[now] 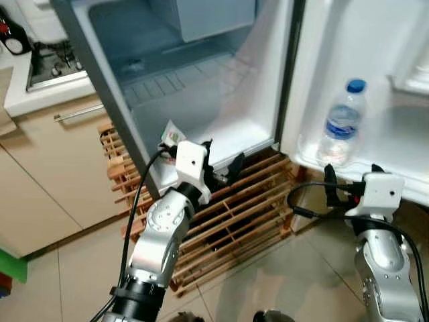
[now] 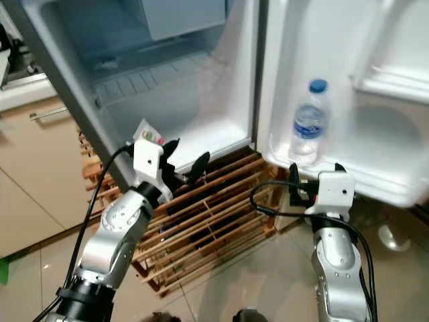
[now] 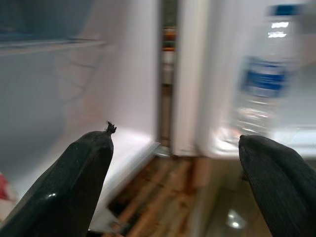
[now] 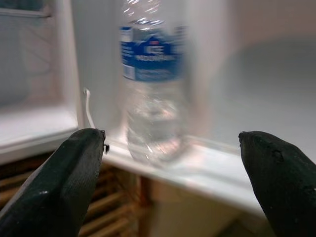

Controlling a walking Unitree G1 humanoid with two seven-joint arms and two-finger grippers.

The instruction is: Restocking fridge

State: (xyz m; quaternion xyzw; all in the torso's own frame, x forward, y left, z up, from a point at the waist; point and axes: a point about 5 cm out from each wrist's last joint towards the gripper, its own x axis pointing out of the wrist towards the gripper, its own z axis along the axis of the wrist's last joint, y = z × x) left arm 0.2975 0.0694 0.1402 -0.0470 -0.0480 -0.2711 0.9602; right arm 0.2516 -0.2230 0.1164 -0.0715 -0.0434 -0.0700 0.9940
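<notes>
On the fridge door shelf [image 1: 402, 181] | water bottle [image 1: 342, 124] upright, blue label, writing blurred | right gripper [image 1: 352, 180] just before it, spread, empty | left gripper [image 1: 221, 161] spread, empty.

Fridge cavity [image 1: 201, 94] stands open; its floor is bare save a small packet [image 1: 173, 136] at the front edge. On the door shelf [image 1: 402, 151] a water bottle [image 1: 342, 124] occupies the hinge end — room lies beside it. Wooden rack [image 1: 228, 215] sits below the cavity.
</notes>
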